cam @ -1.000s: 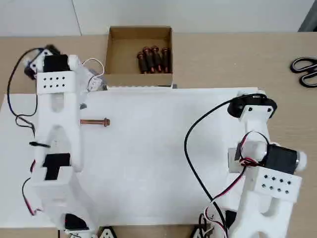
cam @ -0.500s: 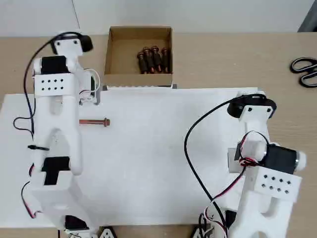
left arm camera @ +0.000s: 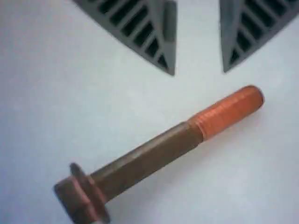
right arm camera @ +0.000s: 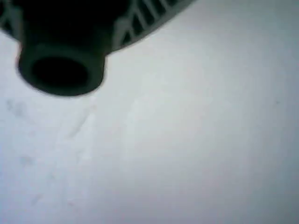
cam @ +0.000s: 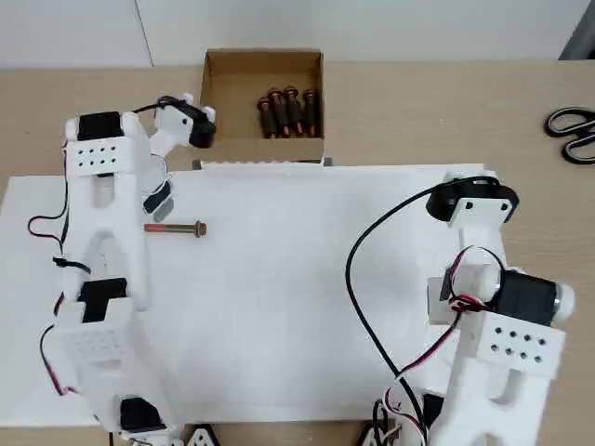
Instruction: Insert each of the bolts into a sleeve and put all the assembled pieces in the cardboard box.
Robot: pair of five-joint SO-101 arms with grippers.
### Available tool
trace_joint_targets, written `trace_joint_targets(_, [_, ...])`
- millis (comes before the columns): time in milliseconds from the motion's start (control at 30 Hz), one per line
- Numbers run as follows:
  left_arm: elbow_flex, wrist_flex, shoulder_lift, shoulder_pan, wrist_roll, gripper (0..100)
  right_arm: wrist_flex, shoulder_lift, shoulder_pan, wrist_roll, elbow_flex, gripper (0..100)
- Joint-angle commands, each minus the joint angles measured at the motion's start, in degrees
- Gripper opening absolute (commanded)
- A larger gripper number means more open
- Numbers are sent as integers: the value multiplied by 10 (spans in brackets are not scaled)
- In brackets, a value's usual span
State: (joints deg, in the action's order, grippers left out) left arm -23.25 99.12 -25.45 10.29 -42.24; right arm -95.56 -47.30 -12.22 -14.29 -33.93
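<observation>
L jaws apart by bolt (left arm camera: 159,149)

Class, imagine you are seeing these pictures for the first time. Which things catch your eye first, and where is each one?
A lone bolt with an orange tip lies on the white sheet, close by the open left tool. At the far edge of the table, a cardboard box holds a row of assembled pieces. The right tool holds a black sleeve over the sheet.
</observation>
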Motion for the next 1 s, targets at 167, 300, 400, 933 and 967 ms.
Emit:
trace_joint_targets(167, [-26, 12, 4, -36, -138, 58, 14, -8, -5, 0, 3, 5])
trace_joint_targets(300, [-27, 12, 1, -41, -181, 58, 13, -8, -7, 0, 3, 4])
trace_joint_targets(400, [-25, 12, 0, -41, -215, 58, 13, -8, -6, 0, 3, 4])
trace_joint_targets(933, [-50, 12, -62, -51, -241, 62, 12, -7, -7, 0, 3, 4])
trace_joint_targets(967, [-49, 12, -62, -51, -247, 62, 13, -7, -7, 0, 3, 4])
